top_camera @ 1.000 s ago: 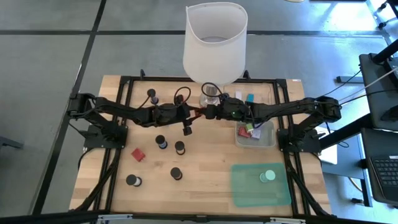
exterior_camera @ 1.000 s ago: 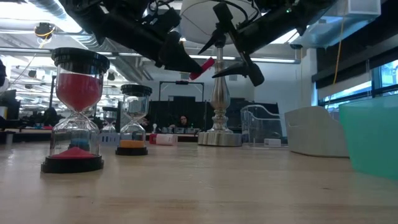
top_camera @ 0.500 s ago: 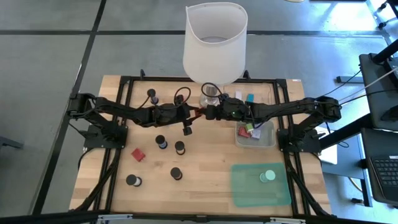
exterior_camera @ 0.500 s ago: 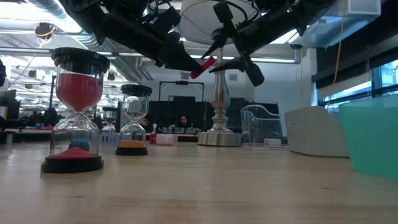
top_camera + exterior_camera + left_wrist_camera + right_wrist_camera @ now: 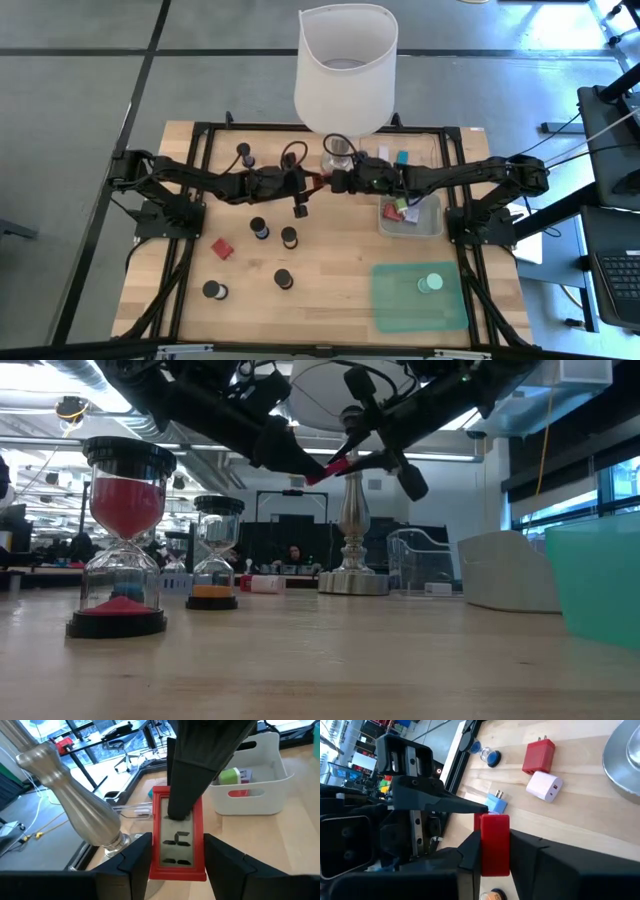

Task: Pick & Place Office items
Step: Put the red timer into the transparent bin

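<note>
A small red clock [image 5: 177, 840], a flat red-framed block with a grey digit display, is hanging in the air in the upper middle of the high view, just in front of the lamp base [image 5: 338, 158]. In the low view it is showing as a thin red bar [image 5: 333, 466] whose long axis is tilting, its lower end pointing left toward the left arm and its upper end right; how far it tilts is hard to judge from that edge-on sight. Both grippers are pinching it. The left gripper [image 5: 177, 862] is clamping the frame's two side edges between narrow fingers, and the right gripper [image 5: 495, 852] is closing its fingers on the block's flat faces from the opposite end, so the two arms are meeting nose to nose mid-table.

Below them in the high view, black-capped sand timers [image 5: 259, 228] and a red block [image 5: 221, 248] are standing on the wooden table [image 5: 330, 280]. At right, a clear tray [image 5: 436, 226] is holding small pieces, and a mint-topped round item is sitting in the green bin [image 5: 400, 300].
</note>
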Controlling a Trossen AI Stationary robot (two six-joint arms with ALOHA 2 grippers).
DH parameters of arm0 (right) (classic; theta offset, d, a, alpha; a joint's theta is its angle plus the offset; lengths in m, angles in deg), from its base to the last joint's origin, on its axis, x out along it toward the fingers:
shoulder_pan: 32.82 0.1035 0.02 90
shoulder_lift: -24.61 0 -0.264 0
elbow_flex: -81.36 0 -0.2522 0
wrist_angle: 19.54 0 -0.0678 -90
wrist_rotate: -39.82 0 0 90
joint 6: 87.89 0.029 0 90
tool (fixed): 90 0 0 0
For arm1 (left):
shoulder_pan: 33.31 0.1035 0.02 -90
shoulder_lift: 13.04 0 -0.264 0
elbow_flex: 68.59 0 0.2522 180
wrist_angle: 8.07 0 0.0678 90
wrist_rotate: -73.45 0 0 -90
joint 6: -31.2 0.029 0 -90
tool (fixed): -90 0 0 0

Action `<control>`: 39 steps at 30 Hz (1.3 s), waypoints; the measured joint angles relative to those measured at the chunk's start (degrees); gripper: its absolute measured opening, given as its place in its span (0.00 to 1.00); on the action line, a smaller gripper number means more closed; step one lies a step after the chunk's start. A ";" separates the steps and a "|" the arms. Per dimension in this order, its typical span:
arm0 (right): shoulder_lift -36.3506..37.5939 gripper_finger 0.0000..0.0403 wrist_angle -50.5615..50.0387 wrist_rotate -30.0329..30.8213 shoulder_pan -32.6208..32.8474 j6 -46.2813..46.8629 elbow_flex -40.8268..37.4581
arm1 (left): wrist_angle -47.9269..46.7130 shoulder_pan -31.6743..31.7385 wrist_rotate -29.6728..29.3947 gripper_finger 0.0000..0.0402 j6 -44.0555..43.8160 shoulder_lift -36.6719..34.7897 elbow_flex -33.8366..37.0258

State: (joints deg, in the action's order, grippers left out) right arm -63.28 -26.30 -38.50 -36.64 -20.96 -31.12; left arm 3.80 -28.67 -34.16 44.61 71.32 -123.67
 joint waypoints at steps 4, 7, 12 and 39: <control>0.01 0.19 -1.24 -0.56 -0.32 0.08 0.00 | 0.63 -0.73 1.01 0.45 -0.83 -0.01 0.02; 0.49 0.19 -2.64 -0.78 -1.51 -0.91 0.00 | 0.29 -1.00 1.31 0.49 -2.54 -0.37 0.01; 4.02 0.17 -9.96 -1.81 -4.39 -4.16 0.02 | -1.41 -0.91 -0.94 0.53 -7.34 -2.21 0.00; 19.51 0.19 -61.49 16.42 -16.58 -9.21 0.02 | -22.90 -0.74 -15.70 0.53 -19.71 -12.96 0.00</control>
State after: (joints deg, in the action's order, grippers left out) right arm -43.76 -87.79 -22.08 -53.21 -30.17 -31.10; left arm -19.11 -29.40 -49.86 24.90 58.36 -123.67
